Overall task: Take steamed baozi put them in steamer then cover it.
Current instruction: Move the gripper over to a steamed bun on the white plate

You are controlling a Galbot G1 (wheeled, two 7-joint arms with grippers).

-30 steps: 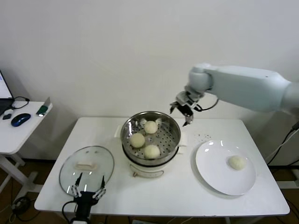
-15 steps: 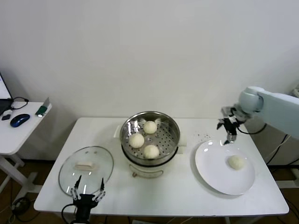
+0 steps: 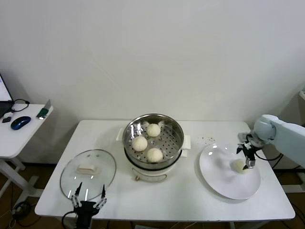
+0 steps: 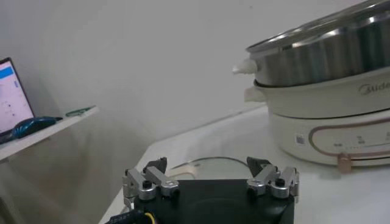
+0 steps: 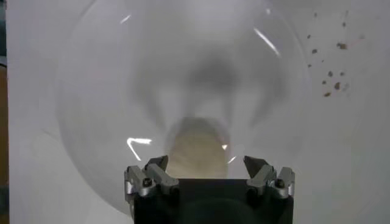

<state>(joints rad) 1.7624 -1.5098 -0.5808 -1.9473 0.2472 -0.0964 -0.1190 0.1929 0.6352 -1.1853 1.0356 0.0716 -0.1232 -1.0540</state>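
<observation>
Since the earlier frames, the right arm had swung from above the steamer [image 3: 153, 138] out to the right side of the table [image 3: 190, 200] and lowered over the white plate [image 3: 224, 179]. Its forearm entered from the right edge, cut off there, with the wrist bent downward. The right gripper [image 3: 246, 157] hung directly over the single steamed baozi [image 3: 239, 165] on the plate, fingers spread apart on either side and not gripping it; in the right wrist view the bun [image 5: 196, 155] sat between the open fingertips, partly hidden by the gripper body. Three more baozi [image 3: 147, 136] lay on the perforated tray inside the steamer. The cover [image 3: 88, 174] lay flat on the table's left side, handle up. The left gripper [image 3: 87, 202] was parked at the near table edge beside the cover, fingers open, its arm out of view
</observation>
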